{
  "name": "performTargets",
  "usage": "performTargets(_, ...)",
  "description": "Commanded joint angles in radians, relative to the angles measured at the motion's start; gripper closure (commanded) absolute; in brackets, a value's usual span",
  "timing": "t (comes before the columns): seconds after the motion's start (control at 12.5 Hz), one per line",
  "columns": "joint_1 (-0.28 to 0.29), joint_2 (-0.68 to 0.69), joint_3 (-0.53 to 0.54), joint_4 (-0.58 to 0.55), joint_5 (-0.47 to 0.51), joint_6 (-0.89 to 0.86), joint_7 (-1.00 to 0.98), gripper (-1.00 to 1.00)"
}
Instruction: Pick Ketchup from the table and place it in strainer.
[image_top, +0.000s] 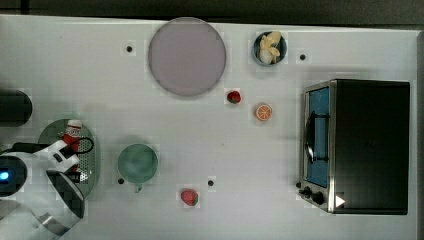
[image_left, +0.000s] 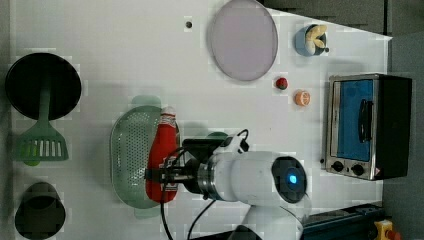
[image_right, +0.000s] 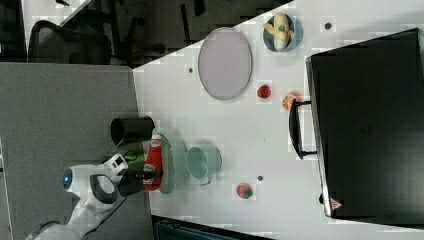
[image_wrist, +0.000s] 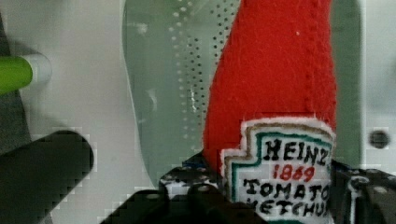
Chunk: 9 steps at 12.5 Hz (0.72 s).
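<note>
The ketchup (image_left: 162, 145) is a soft red bottle with a white cap and a Heinz label (image_wrist: 280, 172). It hangs over the pale green perforated strainer (image_left: 130, 155), along the side nearer the arm. My gripper (image_left: 161, 175) is shut on the ketchup at its label end, one finger on each side. In the top view the ketchup (image_top: 72, 134) sits above the strainer (image_top: 50, 132) at the top view's far left, half covered by the gripper (image_top: 70, 155). The right view shows the ketchup (image_right: 154, 160) beside the strainer's rim (image_right: 167, 150).
A round green cup (image_top: 137, 163) stands just to the top view's right of the strainer. Further off are a strawberry (image_top: 189, 197), a greyish-pink plate (image_top: 186, 56), an orange slice (image_top: 263, 112) and a toaster oven (image_top: 357, 145). A green spatula (image_left: 40, 145) and black pots (image_left: 42, 85) lie beyond the strainer.
</note>
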Motion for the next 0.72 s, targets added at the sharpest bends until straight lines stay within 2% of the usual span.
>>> performTargets(0.08, 0.002, 0.021, -0.021, 0.011, -0.041, 0.021, 0.067, -0.66)
performTargets(0.16, 0.002, 0.027, -0.025, 0.012, -0.050, 0.023, 0.067, -0.88)
performTargets(0.24, 0.002, 0.024, -0.025, 0.016, -0.050, 0.025, 0.067, -1.00)
performTargets(0.48, -0.009, -0.020, -0.028, 0.027, -0.048, 0.022, 0.071, -1.00)
performTargets(0.72, -0.074, -0.121, -0.042, 0.032, -0.042, -0.035, 0.077, -1.00)
